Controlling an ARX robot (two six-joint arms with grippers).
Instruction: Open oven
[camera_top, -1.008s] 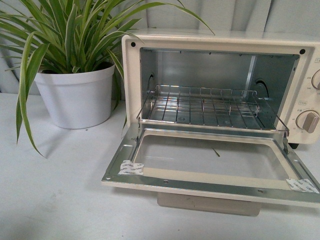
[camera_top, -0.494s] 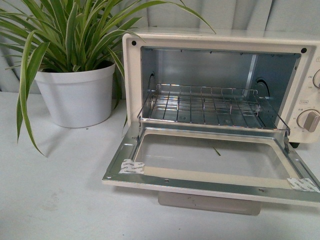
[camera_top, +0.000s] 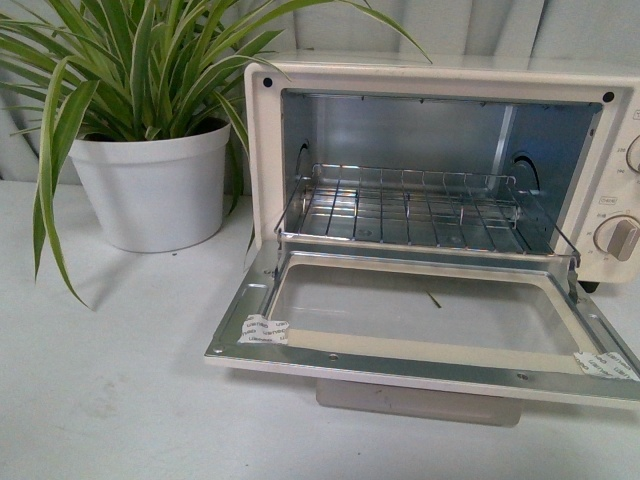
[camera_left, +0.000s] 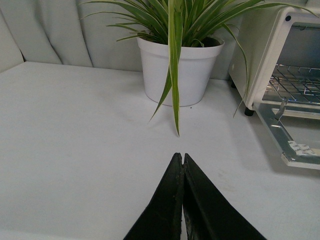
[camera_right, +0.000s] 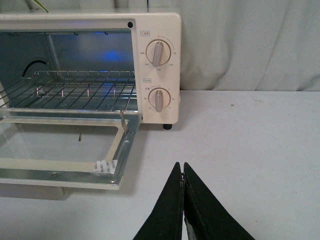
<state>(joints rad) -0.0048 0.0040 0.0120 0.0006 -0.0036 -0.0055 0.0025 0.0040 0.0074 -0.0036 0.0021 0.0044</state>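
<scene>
The cream-white oven (camera_top: 262, 150) stands on the white table with its glass door (camera_top: 420, 318) folded down flat and open toward me. Its wire rack (camera_top: 410, 210) sits inside the bare metal cavity. A grey knob (camera_top: 620, 238) shows at its right edge. The oven also shows in the right wrist view (camera_right: 155, 27) with two knobs, and in the left wrist view (camera_left: 260, 55). My left gripper (camera_left: 180, 156) is shut and empty over the table, left of the oven. My right gripper (camera_right: 180, 165) is shut and empty, right of the open door. Neither arm shows in the front view.
A spider plant in a white pot (camera_top: 150, 190) stands left of the oven, its long leaves hanging over the table and the oven's top. It also shows in the left wrist view (camera_left: 177, 70). A pale curtain (camera_right: 250, 45) backs the table.
The front view has shifted very slightly; the oven, its open door and the plant stand as before.
</scene>
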